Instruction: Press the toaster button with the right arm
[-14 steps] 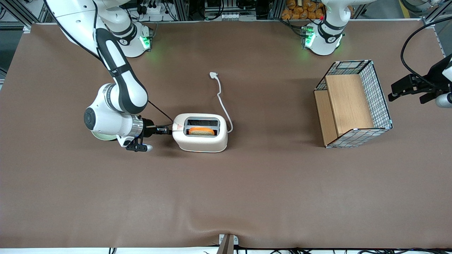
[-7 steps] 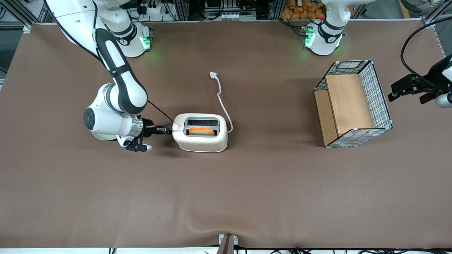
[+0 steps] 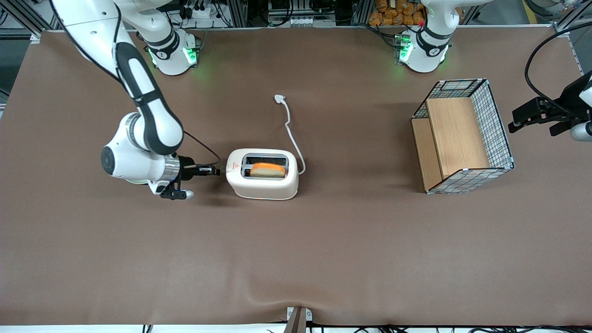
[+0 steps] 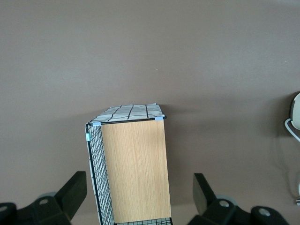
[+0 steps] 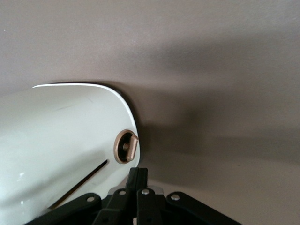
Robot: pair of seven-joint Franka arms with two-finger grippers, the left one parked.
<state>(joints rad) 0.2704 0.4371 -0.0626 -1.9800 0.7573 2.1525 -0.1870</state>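
The toaster [image 3: 263, 182] sits on the brown table [image 3: 296, 259] near its middle, somewhat toward the working arm's end. Its long axis runs along the table's length. A slice of toast [image 3: 268, 170] stands in the top slot, and the white cord [image 3: 290, 129] trails away from the toaster, farther from the front camera.

The right arm [image 3: 143, 115] is bent low, and its gripper [image 3: 215, 170] slants steeply down, in line with that long axis. It points toward the narrow end that carries the red mark. In the wrist view the two black fingers are drawn together into a single slim tip, holding nothing. The front view shows a thin strip of table between tip and toaster, so they look just apart, though the gap is too slight to be certain.

The toaster button [image 5: 126, 146] — a small round tab — juts from that narrow end, directly ahead of the closed tip and slightly off its centre line. Any press would therefore run along the toaster's length, toward the parked arm's end. A push along that axis may slide the light body rather than sink the tab.

A wire basket [image 3: 462, 138] stands well apart, toward the parked arm's end.
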